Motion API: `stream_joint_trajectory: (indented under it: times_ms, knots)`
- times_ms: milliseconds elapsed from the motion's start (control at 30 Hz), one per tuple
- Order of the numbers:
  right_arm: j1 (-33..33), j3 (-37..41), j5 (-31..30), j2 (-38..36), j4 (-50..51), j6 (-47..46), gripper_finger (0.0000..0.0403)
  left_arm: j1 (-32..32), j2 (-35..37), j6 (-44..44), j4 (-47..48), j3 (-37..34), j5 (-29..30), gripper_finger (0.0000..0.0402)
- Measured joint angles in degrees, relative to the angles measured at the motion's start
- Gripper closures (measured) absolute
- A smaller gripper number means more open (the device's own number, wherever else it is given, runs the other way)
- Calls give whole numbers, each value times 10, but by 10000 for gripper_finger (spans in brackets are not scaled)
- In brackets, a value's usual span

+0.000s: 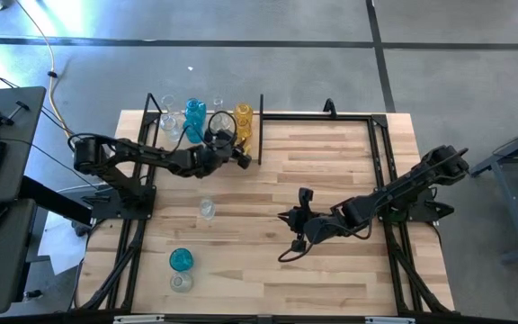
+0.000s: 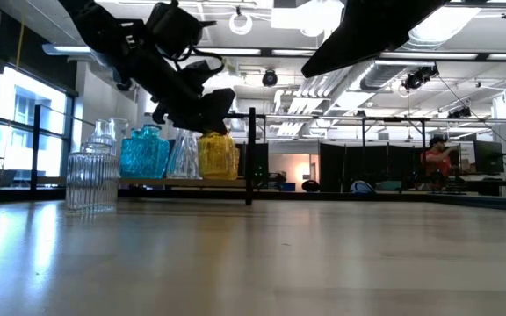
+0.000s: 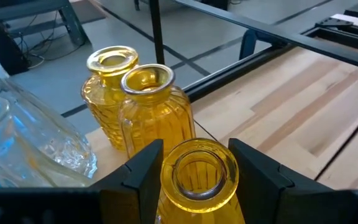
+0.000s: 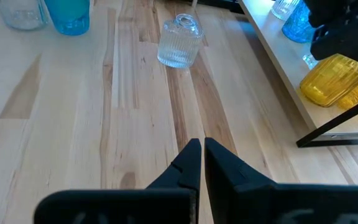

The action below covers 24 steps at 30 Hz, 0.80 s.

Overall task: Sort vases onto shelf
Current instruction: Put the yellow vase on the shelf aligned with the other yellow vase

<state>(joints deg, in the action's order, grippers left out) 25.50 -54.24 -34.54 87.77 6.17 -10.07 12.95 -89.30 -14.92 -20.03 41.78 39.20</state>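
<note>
Jaws part open around an amber vase's neck, the left gripper (image 1: pixel 226 144) hung over the shelf (image 4: pixel 277 56) at upper centre of the high view, beside two amber ones. Three vases remained on the bench (image 1: pixel 331 162). Right gripper (image 4: pixel 199 155) idled mid-bench, jaws closed; ample room there.

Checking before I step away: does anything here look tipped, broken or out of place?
Nothing looks tipped or broken. The left gripper is part open around an upright amber vase's neck at the shelf, beside two other amber vases. A clear ribbed vase, a teal vase and another clear vase stand unsorted on the table.
</note>
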Motion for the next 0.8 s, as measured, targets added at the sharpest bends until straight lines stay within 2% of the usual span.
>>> stream_joint_trajectory:
  times_ms: [800]
  knots:
    - [0,0,0,0,0,-1,401,5,0,1,3,0,-10,220]
